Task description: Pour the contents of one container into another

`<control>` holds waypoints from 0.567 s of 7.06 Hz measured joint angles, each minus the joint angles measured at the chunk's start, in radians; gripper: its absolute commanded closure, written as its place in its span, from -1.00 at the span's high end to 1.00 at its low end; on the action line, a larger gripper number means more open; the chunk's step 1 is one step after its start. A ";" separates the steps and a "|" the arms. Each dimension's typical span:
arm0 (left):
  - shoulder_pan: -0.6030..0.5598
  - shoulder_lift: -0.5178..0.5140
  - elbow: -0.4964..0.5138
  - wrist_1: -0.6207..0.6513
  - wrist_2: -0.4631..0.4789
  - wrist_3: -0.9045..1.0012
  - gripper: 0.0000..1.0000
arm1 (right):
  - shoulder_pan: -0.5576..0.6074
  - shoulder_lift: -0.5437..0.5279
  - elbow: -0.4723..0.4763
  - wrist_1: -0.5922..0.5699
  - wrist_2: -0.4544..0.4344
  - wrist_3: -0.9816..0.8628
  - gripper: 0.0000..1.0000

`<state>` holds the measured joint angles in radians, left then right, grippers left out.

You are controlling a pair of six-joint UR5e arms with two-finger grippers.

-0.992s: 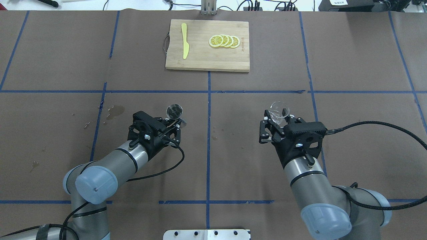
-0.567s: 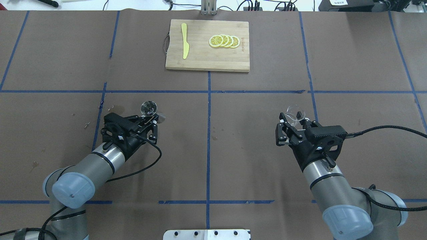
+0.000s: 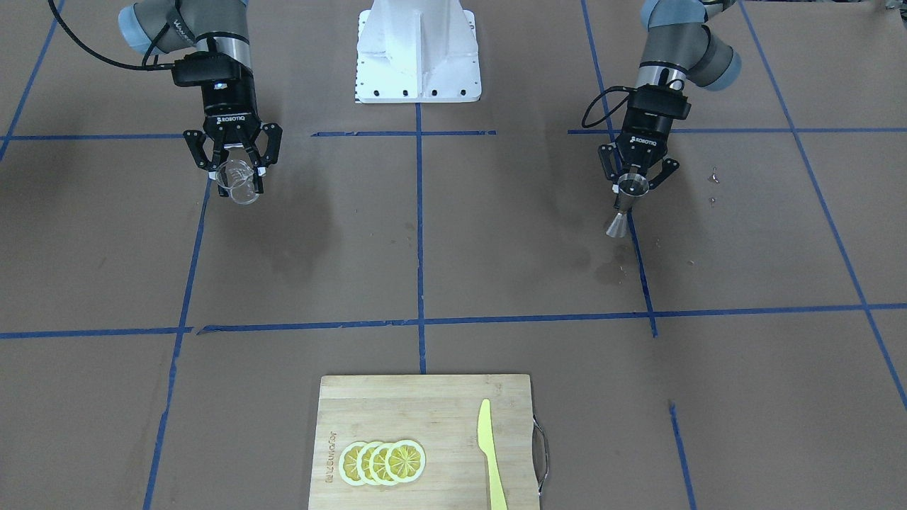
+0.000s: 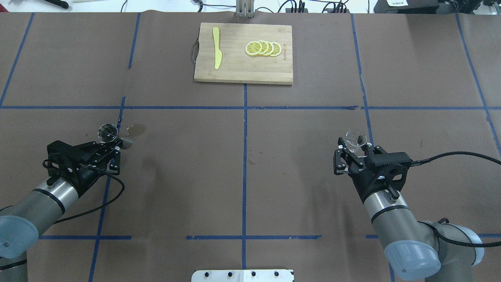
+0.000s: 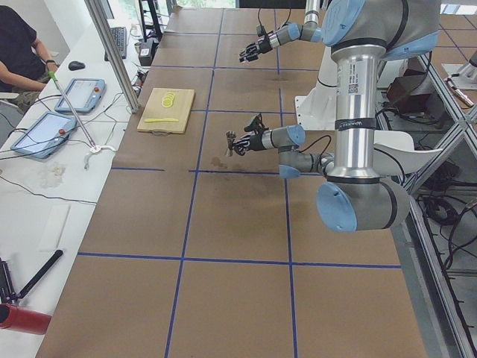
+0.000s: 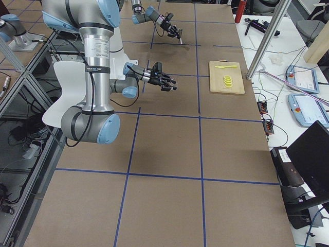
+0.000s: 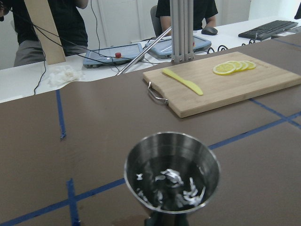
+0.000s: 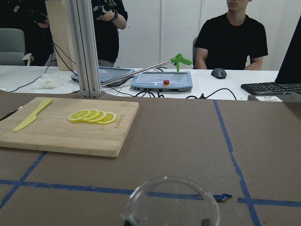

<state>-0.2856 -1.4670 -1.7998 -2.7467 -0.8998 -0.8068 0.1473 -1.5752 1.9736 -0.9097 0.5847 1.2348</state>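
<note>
My left gripper (image 4: 112,148) is shut on the waist of the steel jigger (image 4: 107,133), held off the table at the left. In the front-facing view the jigger (image 3: 628,202) hangs below the left gripper (image 3: 635,178). The left wrist view looks into the jigger's upper cup (image 7: 171,172), which has bright glints at its bottom. My right gripper (image 4: 354,149) is shut on the clear glass (image 4: 356,137) at the right, also seen as the glass (image 3: 239,183). The glass rim (image 8: 171,200) fills the bottom of the right wrist view. The two containers are far apart.
A wooden cutting board (image 4: 235,70) lies at the table's far middle with lemon slices (image 4: 263,48) and a yellow knife (image 4: 216,53) on it. Wet stains (image 4: 135,129) mark the brown paper beside the jigger. People sit behind the far edge with tablets (image 8: 162,81).
Both arms have swung outward from the middle. The left one carried the jigger far to the left; the right one carried the glass right and back toward the robot.
</note>
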 measured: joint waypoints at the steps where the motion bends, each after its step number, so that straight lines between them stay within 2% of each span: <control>1: 0.000 0.049 0.000 -0.001 -0.011 -0.046 -1.00 | 0.000 -0.001 -0.006 0.000 0.001 0.000 -1.00; 4: -0.005 0.128 -0.003 -0.024 -0.104 -0.166 -1.00 | 0.000 -0.002 -0.018 0.000 0.000 0.000 -1.00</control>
<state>-0.2909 -1.3393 -1.8029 -2.7704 -1.0037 -0.9732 0.1473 -1.5768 1.9554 -0.9100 0.5846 1.2349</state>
